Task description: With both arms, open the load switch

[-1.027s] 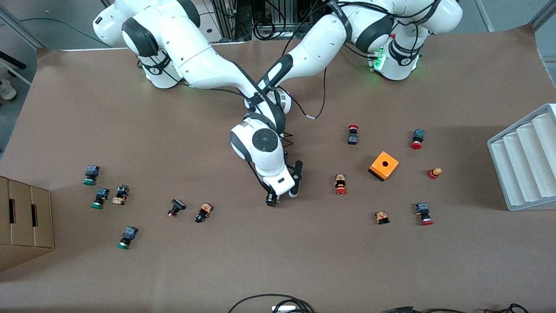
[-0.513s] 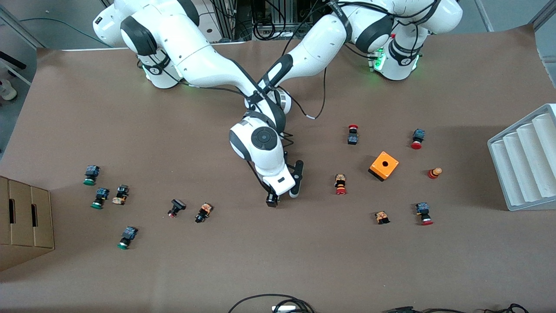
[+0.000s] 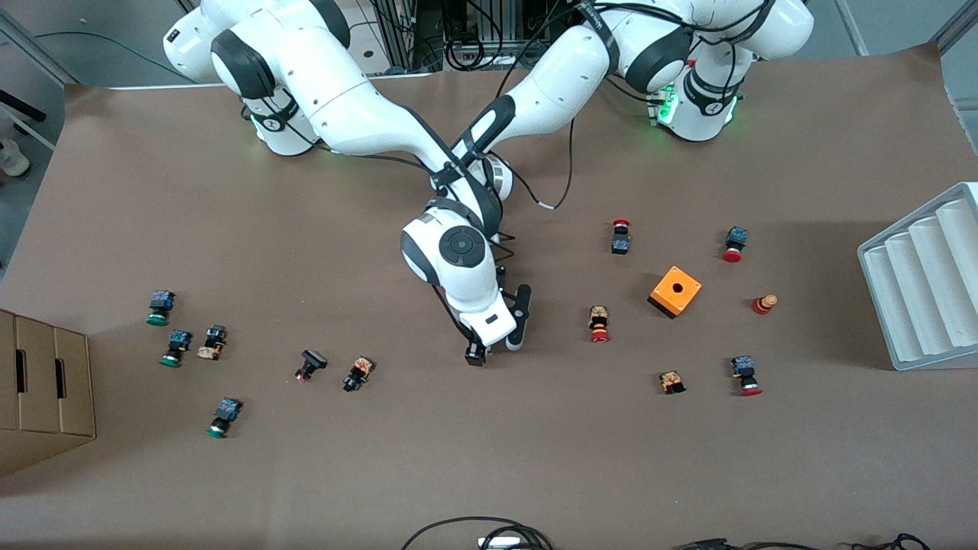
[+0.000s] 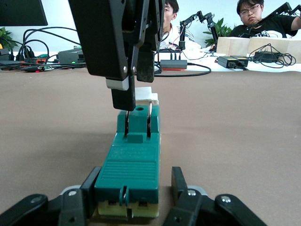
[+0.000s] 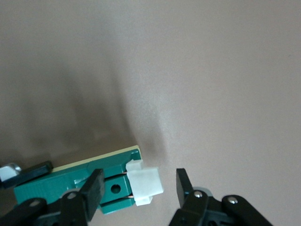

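Note:
The load switch (image 4: 131,160) is a narrow green block lying on the brown table mid-table, with its white piece (image 5: 145,183) at one end. My left gripper (image 4: 136,172) lies low along the table and is open. Its fingers flank the block's other end: one touches the side, the other stands a small gap off. My right gripper (image 5: 139,174) comes down from above over the white end and is open, with one finger over the green body and the other well clear beyond the white end. In the front view the right gripper (image 3: 481,351) and its arm hide the switch and the left gripper.
Small push-buttons lie scattered toward both ends of the table. An orange box (image 3: 675,291) sits toward the left arm's end, with a grey ribbed tray (image 3: 924,283) at that edge. A cardboard box (image 3: 42,382) stands at the right arm's end. Cables (image 3: 481,535) lie at the front edge.
My right hand has edged very slightly toward the right arm's end of the table. Nothing else has visibly moved.

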Tool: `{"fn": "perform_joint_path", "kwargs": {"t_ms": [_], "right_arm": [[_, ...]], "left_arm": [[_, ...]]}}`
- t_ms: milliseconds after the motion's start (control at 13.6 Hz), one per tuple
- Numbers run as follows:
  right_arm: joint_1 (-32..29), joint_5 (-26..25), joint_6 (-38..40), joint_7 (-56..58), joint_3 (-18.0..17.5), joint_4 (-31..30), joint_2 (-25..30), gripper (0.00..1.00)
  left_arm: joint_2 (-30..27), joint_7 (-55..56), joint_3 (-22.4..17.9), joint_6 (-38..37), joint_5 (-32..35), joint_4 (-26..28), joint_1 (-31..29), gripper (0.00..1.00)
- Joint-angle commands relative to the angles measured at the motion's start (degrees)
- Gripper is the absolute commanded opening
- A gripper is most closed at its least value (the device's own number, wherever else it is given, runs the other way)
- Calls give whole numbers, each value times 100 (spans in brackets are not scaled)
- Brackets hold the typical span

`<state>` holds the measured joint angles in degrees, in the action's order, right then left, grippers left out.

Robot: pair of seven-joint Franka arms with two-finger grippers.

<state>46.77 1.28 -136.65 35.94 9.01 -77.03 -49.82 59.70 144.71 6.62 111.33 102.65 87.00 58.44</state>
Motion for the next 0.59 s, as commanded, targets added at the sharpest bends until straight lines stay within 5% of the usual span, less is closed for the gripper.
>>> {"fn": "perform_joint_path", "kwargs": {"t_ms": [0,513], "right_arm": [[-27,101,-37,27,-4,48,-63,71],[-10,101,-55,-8,-4,-40,-124,71]], "left_arm": [[191,137,59,91,-105,203,62,66],[182,137,59,91,-105,203,62,66]]}}
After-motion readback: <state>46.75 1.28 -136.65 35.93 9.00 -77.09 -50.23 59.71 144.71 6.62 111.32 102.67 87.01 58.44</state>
